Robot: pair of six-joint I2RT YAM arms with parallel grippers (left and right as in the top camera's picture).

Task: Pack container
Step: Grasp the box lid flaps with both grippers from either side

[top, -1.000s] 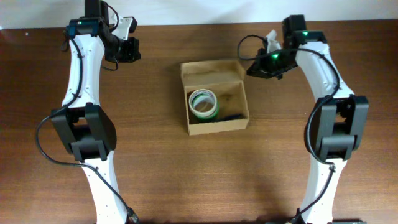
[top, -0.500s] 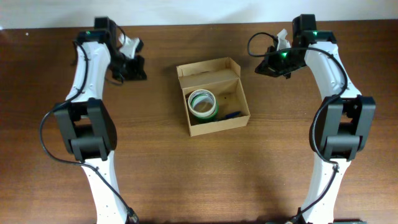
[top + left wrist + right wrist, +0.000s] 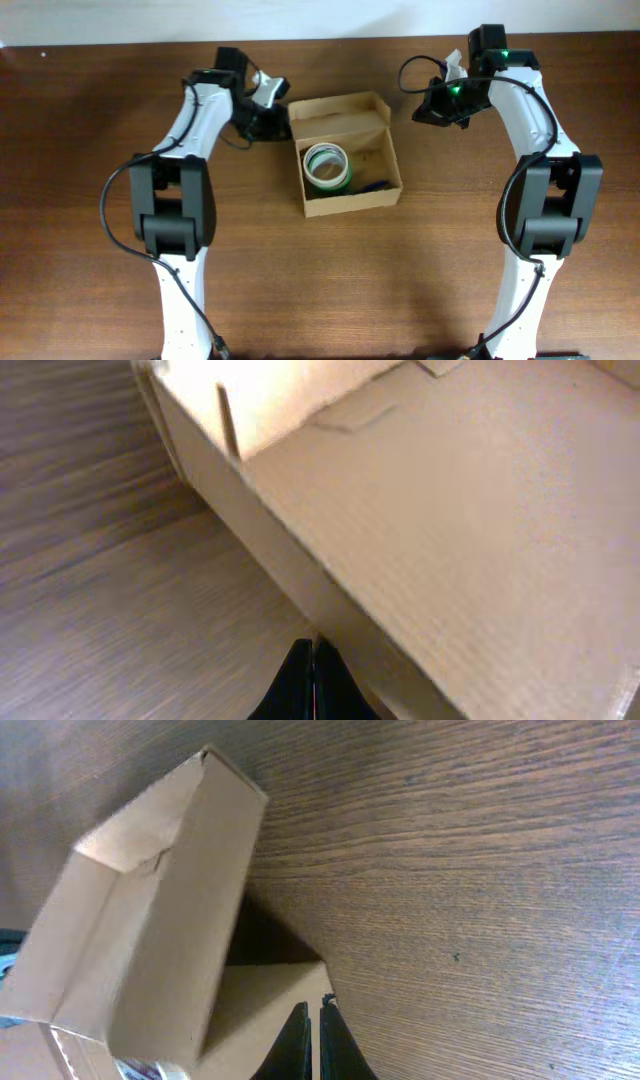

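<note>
The tan cardboard container (image 3: pixel 345 200) stands open at the table's middle, its flap lid (image 3: pixel 338 112) raised at the back. Inside lie a green tape roll (image 3: pixel 327 166) and a small dark blue item (image 3: pixel 373 185). My left gripper (image 3: pixel 277 120) is shut and empty, right at the container's back left corner. In the left wrist view its fingertips (image 3: pixel 312 658) sit against the container wall (image 3: pixel 440 510). My right gripper (image 3: pixel 424 108) is shut and empty, a little right of the lid. In the right wrist view its tips (image 3: pixel 312 1020) are beside the container (image 3: pixel 150 930).
Brown wooden table (image 3: pixel 320 280) lies all around. A pale wall edge (image 3: pixel 320 20) runs along the back. Both arms reach in from the front, along the left and right sides.
My left arm has swung right, from the far left to the container's back left corner. The right arm has barely moved in the last half second.
</note>
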